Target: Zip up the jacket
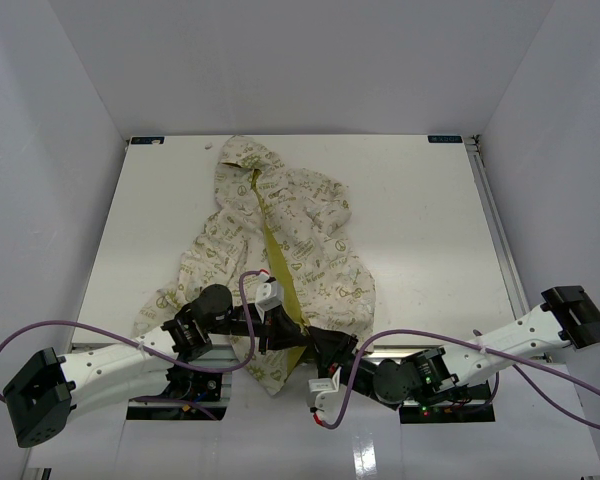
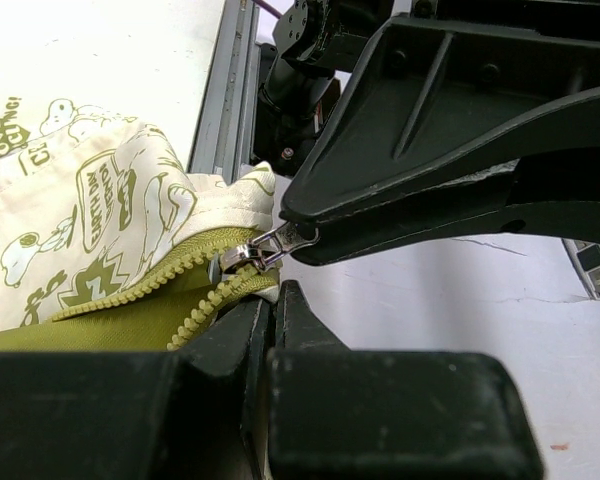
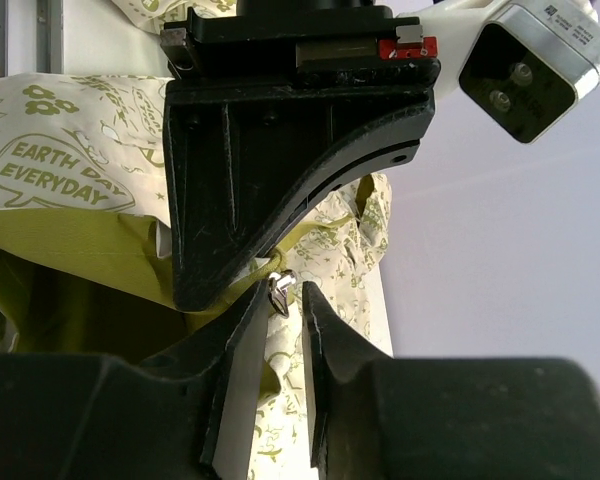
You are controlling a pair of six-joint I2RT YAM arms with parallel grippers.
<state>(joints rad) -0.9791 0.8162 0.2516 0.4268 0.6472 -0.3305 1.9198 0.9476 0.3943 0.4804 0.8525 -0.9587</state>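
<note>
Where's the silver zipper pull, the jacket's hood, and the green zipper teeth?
Small silver metal zipper pull (image 2: 265,247): left wrist view, on its metal tab.
Hood of the cream printed fabric jacket (image 1: 238,165): top external view, middle of the hood.
Olive-green plastic zipper teeth (image 2: 145,281): left wrist view, upper row.

1. The small hooded fabric jacket is cream, printed with olive-green cartoon dogs, stars and "EARTH DAY EVERYDAY" speech bubbles.
2. Its lining is solid olive-green, and the zipper teeth are yellow-green.
3. The small metal zipper pull is silver.
4. The left gripper and right gripper are black.
5. The flat table is white.
</note>
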